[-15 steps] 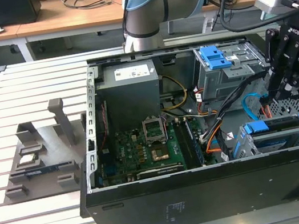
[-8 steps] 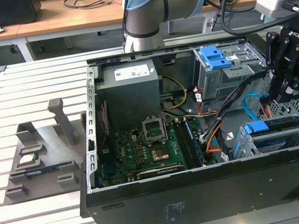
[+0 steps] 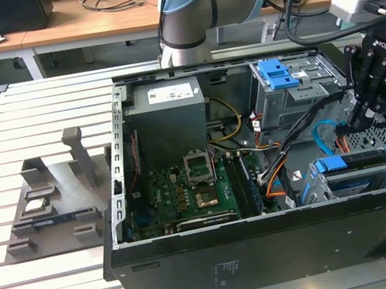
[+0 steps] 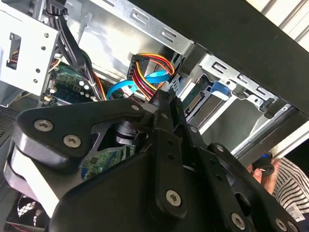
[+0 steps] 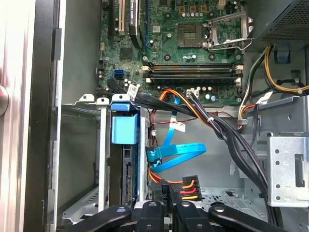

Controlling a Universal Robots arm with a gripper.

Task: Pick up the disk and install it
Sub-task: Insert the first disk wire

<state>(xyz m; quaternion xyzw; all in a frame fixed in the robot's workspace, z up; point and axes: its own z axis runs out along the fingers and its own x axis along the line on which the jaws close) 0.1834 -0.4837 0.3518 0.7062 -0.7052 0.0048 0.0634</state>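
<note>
Gripper (image 3: 360,122) hangs inside the computer case (image 3: 199,263) beside the disk (image 3: 349,162) in its cage; fingers closed on a black power plug. Nearby cables (image 5: 174,154) could snag.

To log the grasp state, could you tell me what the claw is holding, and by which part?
The power cable, by its black plug; the disk sits in its bay.

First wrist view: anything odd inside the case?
The blue cable lies loose and the power plug is held beside the disk, apparently plugged into nothing there. The CPU socket lid stands open.
</note>
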